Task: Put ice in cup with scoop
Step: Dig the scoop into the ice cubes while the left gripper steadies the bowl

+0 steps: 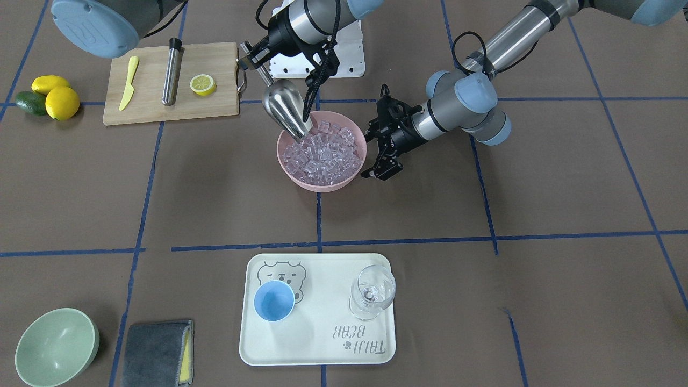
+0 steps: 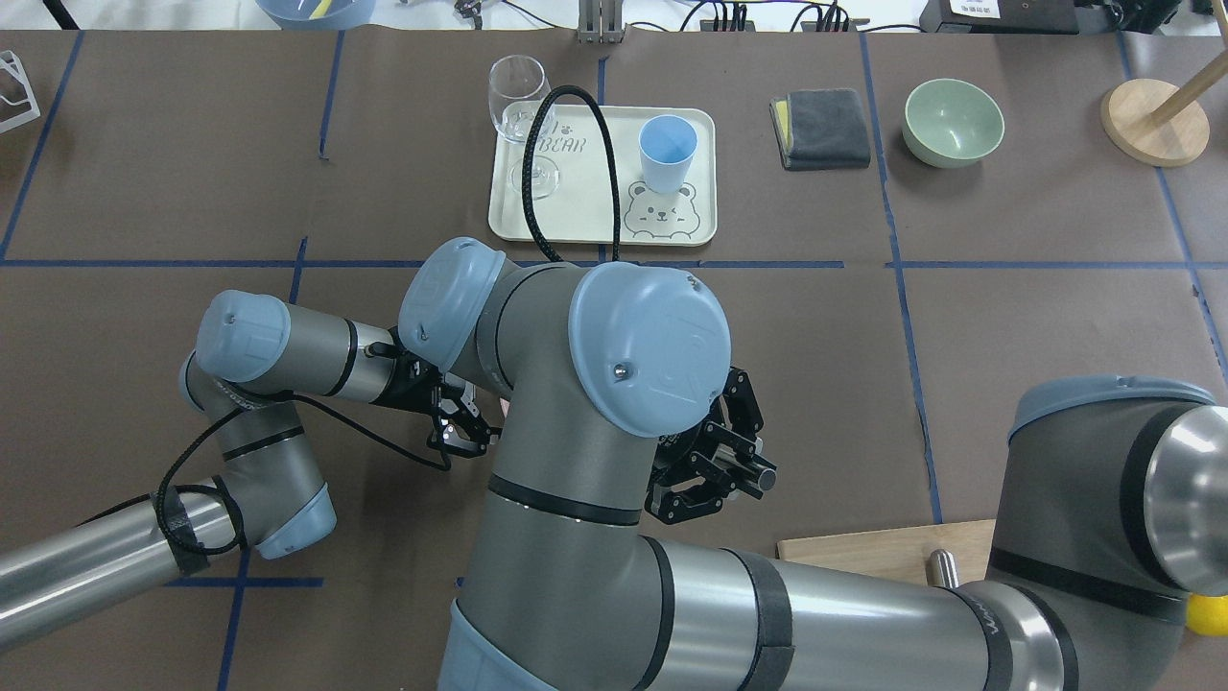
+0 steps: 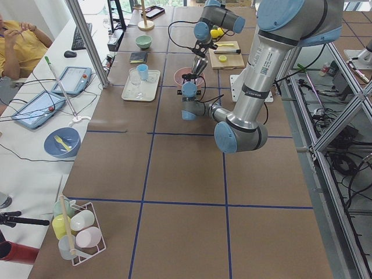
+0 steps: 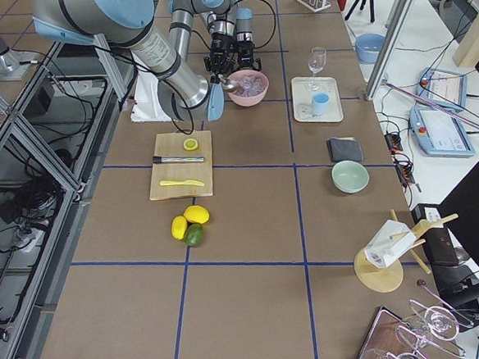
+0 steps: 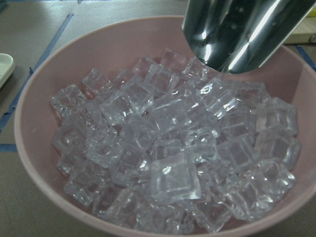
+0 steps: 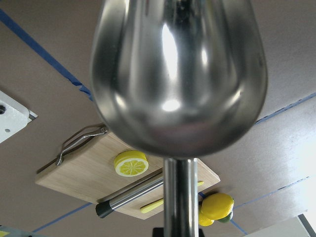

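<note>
The steel scoop (image 1: 284, 107) tilts down with its tip just above the ice (image 1: 322, 153) in a pink bowl (image 1: 322, 185). My right gripper (image 1: 250, 60) is shut on the scoop's handle, above the bowl's back rim. In the left wrist view the scoop (image 5: 242, 29) hangs over the heaped ice (image 5: 163, 148). In the right wrist view the scoop fills the upper middle of the frame. My left gripper (image 1: 384, 171) looks open and empty, right beside the bowl's rim. The light-blue cup (image 1: 274, 301) stands empty on a cream tray (image 1: 322, 344), well away from both grippers.
A clear wine glass (image 1: 372, 293) stands on the tray beside the cup. A cutting board (image 1: 215, 113) behind the bowl holds a yellow knife (image 1: 128, 83), a steel tube (image 1: 172, 70) and a lemon half (image 1: 202, 84). A green bowl (image 1: 56, 346) and a grey cloth (image 1: 156, 352) lie near the front corner.
</note>
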You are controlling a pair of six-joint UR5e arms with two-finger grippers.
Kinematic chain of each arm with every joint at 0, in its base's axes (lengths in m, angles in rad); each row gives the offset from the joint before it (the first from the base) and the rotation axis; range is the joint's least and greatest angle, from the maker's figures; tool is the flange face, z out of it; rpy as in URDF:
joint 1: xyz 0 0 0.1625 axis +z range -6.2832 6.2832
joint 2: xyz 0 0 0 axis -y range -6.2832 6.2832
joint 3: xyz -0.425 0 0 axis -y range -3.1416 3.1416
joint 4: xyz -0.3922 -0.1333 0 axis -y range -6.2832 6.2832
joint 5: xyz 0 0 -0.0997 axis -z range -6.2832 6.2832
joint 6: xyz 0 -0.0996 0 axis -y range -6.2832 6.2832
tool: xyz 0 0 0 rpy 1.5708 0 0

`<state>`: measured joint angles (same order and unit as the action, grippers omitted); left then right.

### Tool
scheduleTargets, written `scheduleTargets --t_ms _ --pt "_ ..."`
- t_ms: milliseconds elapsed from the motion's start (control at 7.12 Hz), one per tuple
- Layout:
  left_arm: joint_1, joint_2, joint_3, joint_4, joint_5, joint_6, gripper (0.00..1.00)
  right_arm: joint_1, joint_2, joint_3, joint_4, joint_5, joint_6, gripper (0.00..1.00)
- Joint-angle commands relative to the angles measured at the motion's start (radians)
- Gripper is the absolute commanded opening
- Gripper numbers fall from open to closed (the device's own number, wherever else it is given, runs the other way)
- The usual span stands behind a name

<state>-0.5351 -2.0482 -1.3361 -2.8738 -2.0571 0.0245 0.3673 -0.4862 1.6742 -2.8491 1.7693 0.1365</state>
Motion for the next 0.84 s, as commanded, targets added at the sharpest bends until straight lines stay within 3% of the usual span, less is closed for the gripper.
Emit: scheduleTargets --t_ms 0,281,702 --pt "0.001 -0.001 0.000 0.001 0.000 0.000 1.00 -0.001 0.012 -0.063 0.049 -0.019 0.000 0.00" --pt "0.001 -0.001 0.000 0.001 0.002 0.000 1.00 -0.001 0.011 -0.120 0.135 -0.025 0.000 0.00" --pt "0.001 -0.003 0.000 0.001 0.014 0.000 1.00 -0.001 -0.006 -0.117 0.197 -0.030 0.006 0.00"
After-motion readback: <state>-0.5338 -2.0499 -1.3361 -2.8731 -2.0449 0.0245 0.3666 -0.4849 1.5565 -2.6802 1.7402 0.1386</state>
